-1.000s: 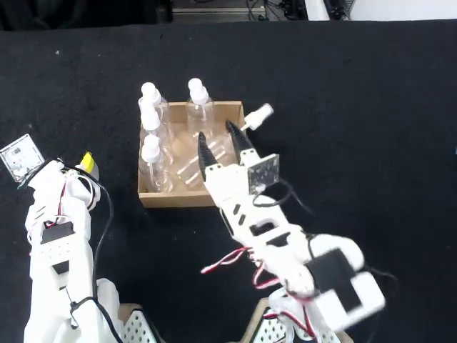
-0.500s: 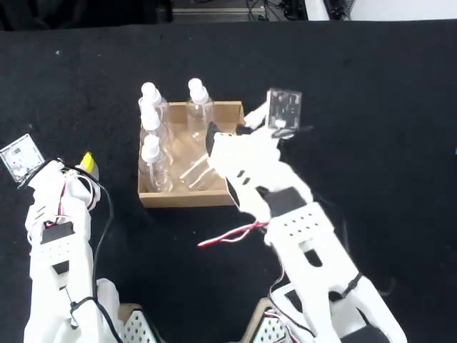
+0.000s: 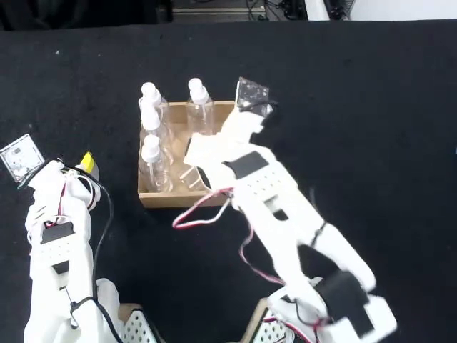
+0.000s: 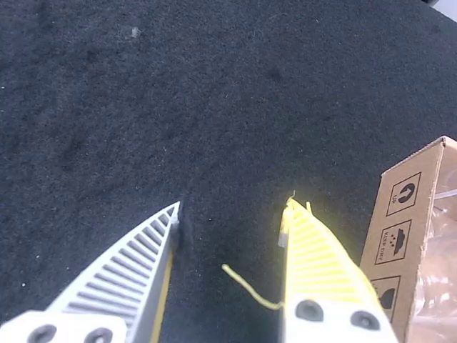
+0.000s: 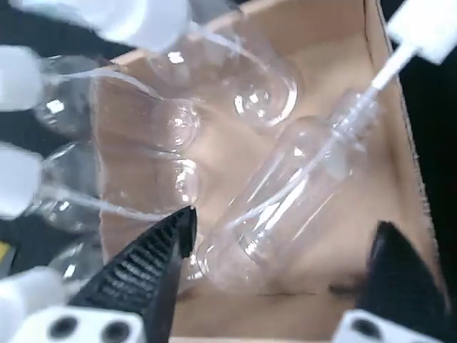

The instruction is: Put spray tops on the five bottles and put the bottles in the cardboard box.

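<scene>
High view: four capped bottles [image 3: 153,161] are standing in the cardboard box [image 3: 161,199]. Left wrist: the left gripper [image 4: 232,209] is gaping, empty. Right wrist: the right gripper [image 5: 285,225] is gaping empty above the fifth bottle [image 5: 289,182] lying inside; boxing is likely unfinished, next calling for lowering and closing on that bottle

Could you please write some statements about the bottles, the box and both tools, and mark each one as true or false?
1. Four upright bottles stand in the box. True.
2. The fifth bottle lies outside the box. False: the lying bottle is inside the box.
3. The lying bottle has a spray top. True.
4. The right tool is shut on a bottle. False: the right tool is open over the lying bottle.
5. The left tool is open and holds nothing. True.
</scene>
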`<action>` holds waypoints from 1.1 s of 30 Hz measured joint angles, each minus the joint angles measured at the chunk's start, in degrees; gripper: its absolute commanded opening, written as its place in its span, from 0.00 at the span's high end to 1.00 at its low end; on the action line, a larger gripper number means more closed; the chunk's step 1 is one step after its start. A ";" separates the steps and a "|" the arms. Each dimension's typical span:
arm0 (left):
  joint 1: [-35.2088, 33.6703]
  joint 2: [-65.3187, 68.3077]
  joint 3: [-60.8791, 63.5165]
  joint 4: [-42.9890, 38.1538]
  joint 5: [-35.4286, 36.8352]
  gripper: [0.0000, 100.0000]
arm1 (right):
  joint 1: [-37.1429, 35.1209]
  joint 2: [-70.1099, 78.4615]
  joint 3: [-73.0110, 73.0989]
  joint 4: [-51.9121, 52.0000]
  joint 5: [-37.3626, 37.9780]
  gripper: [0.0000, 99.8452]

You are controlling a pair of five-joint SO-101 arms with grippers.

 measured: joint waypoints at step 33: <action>0.00 0.00 0.00 0.00 0.00 0.80 | 1.85 23.56 -13.63 -1.41 -13.01 0.82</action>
